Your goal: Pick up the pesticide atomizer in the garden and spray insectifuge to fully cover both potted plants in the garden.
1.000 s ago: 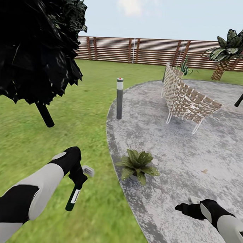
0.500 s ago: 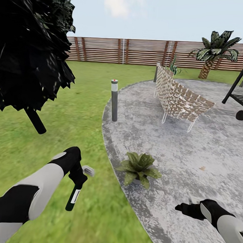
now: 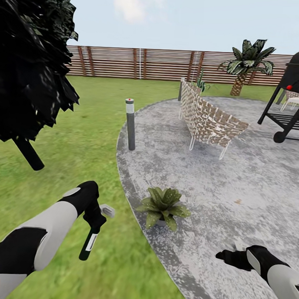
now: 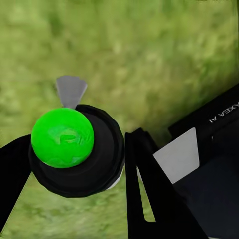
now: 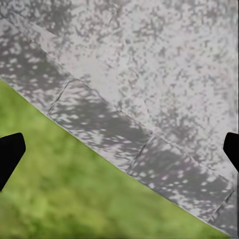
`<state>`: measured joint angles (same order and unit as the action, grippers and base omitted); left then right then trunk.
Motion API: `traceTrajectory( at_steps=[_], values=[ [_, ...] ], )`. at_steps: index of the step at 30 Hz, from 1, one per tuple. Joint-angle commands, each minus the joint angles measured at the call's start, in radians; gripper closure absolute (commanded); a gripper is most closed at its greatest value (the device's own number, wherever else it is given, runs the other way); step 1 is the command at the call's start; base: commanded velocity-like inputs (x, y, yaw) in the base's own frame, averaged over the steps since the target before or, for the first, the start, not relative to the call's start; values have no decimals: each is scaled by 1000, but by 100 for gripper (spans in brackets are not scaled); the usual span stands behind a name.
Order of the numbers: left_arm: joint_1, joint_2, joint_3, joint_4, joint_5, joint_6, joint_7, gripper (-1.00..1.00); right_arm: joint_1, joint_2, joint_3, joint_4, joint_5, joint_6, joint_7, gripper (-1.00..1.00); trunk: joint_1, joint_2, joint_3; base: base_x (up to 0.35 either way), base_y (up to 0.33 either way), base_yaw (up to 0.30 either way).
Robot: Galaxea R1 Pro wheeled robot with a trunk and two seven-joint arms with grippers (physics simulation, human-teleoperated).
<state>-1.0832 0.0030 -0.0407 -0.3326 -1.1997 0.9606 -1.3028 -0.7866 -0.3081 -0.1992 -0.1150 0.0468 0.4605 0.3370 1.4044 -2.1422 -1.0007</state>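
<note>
Dark-green pesticide atomizer (image 3: 88, 244) with a white label hangs nozzle-end up from the left gripper (image 3: 95, 221), body pointing down toward 6 o'clock over the lawn (image 3: 79, 155), at about 8 o'clock in the head view. Left wrist view shows its end-on face as a bright green disc in a black ring (image 4: 62, 137), black fingers (image 4: 144, 184) closed against both sides of it, a small grey tab (image 4: 70, 90) sticking out past it. So left fingers are clamped on the bottle.

Right gripper (image 3: 231, 257) sits at 5 o'clock in the head view, low over the grey stone patio (image 3: 235, 179). Right wrist view: two black fingertips (image 5: 10, 152) at opposite edges of the picture, wide apart, nothing between them but patio edge and grass.

Potted plant (image 3: 162, 205): low rosette of pointed speckled green leaves, dead centre-low, on the patio just inside its curved rim, near the atomizer but apart from it. Pot is mostly hidden under the leaves; can't tell what it looks like.

Around it: grey bollard lamp (image 3: 130, 124) with red-dotted cap at 11 o'clock of the plant on the patio rim; woven lounge chair (image 3: 207, 119) at 1 o'clock; black grill (image 3: 291, 97) at far 2 o'clock; palm (image 3: 245, 64) and a brown slatted fence (image 3: 140, 63) at 12; large dark-leaved bush (image 3: 27, 61) at 10.
</note>
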Motion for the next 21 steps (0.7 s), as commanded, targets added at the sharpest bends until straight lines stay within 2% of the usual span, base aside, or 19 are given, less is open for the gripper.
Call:
traceTrajectory(
  at_steps=[1,7,15,21],
  values=[
    [0,2,-4,-2,-4,10,-9,100,0,0,-6,-2,5,6,4,-100,0,0,0,0,0,-253],
    [0,7,-4,-3,-3,11,-9,100,0,1,-6,-2,5,6,4,-100,0,0,1,9,44,-261],
    [0,8,-3,-3,-2,11,-9,100,0,1,-6,-2,5,6,4,-100,0,0,1,67,283,-260],
    [0,8,-2,-3,-1,11,-9,100,0,1,-6,-2,5,5,2,-100,0,0,1,85,308,-62]
  ],
)
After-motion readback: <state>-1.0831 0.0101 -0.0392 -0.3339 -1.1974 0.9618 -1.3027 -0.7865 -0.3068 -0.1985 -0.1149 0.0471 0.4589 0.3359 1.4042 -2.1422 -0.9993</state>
